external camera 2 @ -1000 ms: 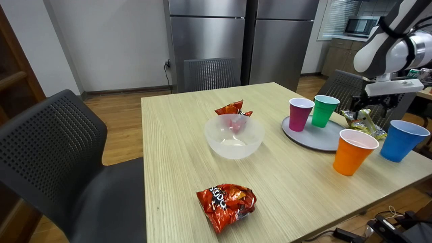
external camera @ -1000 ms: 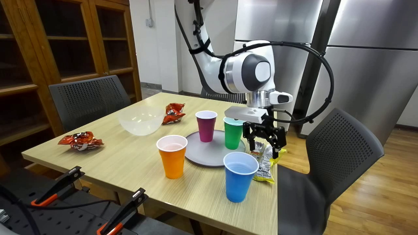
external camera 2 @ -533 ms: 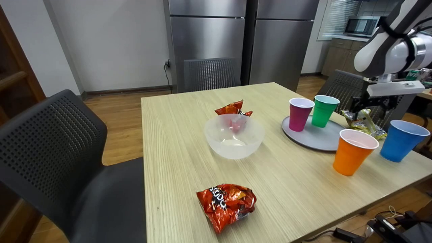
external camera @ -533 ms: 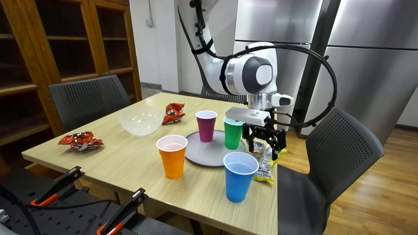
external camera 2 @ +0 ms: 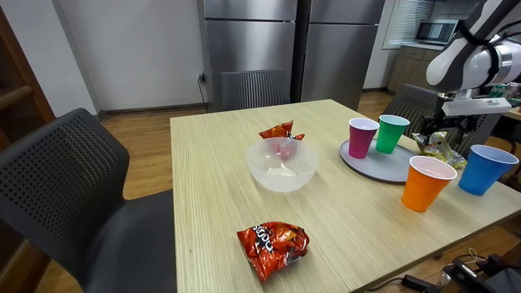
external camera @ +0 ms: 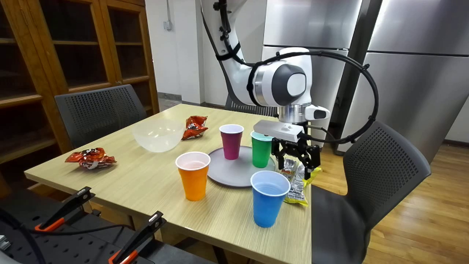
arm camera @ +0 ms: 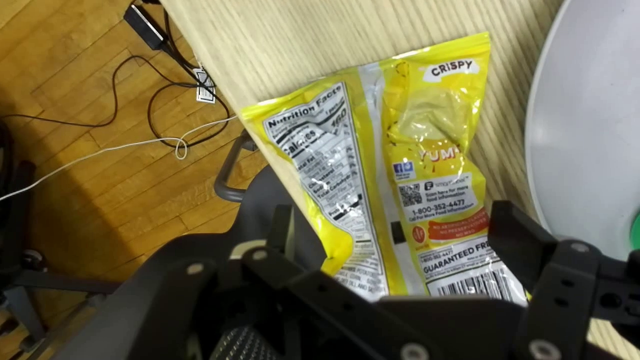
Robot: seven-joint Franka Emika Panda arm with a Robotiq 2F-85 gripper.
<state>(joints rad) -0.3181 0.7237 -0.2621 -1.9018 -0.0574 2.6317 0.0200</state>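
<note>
Steel fridges (external camera 2: 250, 61) rise at the back, seen from where I stand; a wooden cabinet (external camera: 104, 40) with glass doors lines another side. Table (external camera: 146, 176): pale wood, spread out before me. White arm (external camera: 271, 86): bent down above one edge of the table. Dark chair (external camera: 384, 168): mesh-backed, standing at that same edge. Gray plate (external camera: 234, 175): flat on the wood, close to the edge. Frosted bowl (external camera: 158, 135): upright, apart from the plate. Gripper (external camera: 295, 171): pointing down over the yellow bag (arm camera: 370, 170), its fingers (arm camera: 520, 240) spread wide, one toward each side of it; whether either touches the bag I cannot tell. The yellow bag lies on the table along its edge, just beside the plate, nutrition panel (arm camera: 327, 150) facing up. Crumpled red bag (external camera: 91, 158): toward a table corner; a second red bag (external camera: 195, 127) sits just beside the bowl. Smallest, all upright: purple cup (external camera: 231, 145) and green cup (external camera: 261, 152) on the plate, orange cup (external camera: 193, 179) and blue cup (external camera: 267, 203) on the table near it.
</note>
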